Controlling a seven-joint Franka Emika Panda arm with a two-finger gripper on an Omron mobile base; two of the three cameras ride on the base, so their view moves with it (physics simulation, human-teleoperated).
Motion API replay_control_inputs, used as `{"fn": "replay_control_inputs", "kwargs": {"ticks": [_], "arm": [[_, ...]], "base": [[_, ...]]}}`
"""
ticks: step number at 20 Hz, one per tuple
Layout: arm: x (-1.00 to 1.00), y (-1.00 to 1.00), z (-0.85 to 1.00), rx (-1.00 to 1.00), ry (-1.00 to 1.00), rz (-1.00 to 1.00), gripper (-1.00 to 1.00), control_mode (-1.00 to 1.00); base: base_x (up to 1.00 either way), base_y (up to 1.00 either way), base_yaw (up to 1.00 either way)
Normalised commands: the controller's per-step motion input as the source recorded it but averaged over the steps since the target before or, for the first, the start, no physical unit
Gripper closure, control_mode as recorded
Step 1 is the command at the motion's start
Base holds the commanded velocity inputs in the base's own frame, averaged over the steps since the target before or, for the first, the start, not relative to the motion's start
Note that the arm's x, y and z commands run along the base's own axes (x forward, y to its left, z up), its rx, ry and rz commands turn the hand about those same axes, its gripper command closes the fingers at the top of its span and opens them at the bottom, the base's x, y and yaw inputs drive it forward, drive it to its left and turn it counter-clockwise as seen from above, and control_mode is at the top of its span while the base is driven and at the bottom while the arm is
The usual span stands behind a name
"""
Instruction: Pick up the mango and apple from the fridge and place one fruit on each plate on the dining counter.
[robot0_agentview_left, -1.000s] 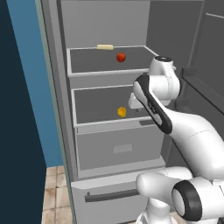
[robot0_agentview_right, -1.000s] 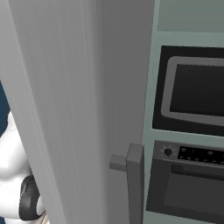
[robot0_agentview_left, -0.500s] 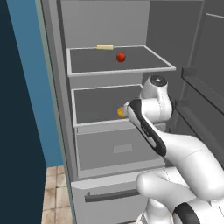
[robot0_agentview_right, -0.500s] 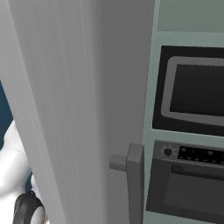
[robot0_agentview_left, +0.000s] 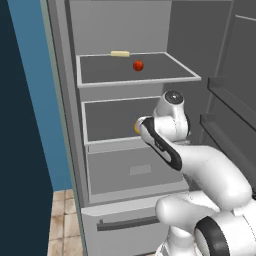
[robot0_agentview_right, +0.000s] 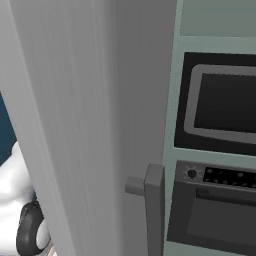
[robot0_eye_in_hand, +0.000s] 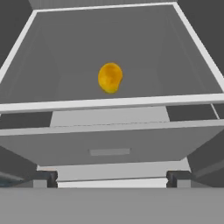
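Observation:
The fridge (robot0_agentview_left: 70, 130) stands open in front of me. The red apple (robot0_agentview_left: 138, 65) rests on its upper dark shelf. One shelf lower lies the yellow-orange mango (robot0_eye_in_hand: 110, 77), near the shelf's front edge; in the left base view the mango (robot0_agentview_left: 136, 128) peeks out from behind my forearm. My gripper (robot0_eye_in_hand: 111, 178) is level with that lower shelf, in front of the mango and a little short of it. It is open, its two dark fingertips (robot0_eye_in_hand: 44, 177) wide apart with nothing between them. The plates and the dining counter are out of view.
A pale yellow stick (robot0_agentview_left: 120, 53) lies at the back of the upper shelf. Grey drawers (robot0_agentview_left: 135, 172) sit below the mango's shelf. The fridge door with rail shelves (robot0_agentview_left: 225, 130) stands open at right. The right base view faces a grey panel (robot0_agentview_right: 85, 125), a microwave (robot0_agentview_right: 225, 107) and an oven (robot0_agentview_right: 215, 215).
The arm has dropped from level with the upper shelf to the mango's shelf and swung in toward the fruit. The jaws have widened slightly.

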Motion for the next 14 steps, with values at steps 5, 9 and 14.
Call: {"fn": "replay_control_inputs", "kwargs": {"ticks": [5,9,14], "arm": [[0.61,-0.06,-0.17,0.00,0.00,0.00,-1.00,-1.00],[0.47,-0.04,-0.41,0.00,0.00,0.00,-1.00,-1.00],[0.39,0.00,-0.03,0.00,0.01,0.00,-1.00,-1.00]], "base": [[0.00,0.00,0.00],[0.00,0.00,0.00],[0.00,0.00,0.00]]}}
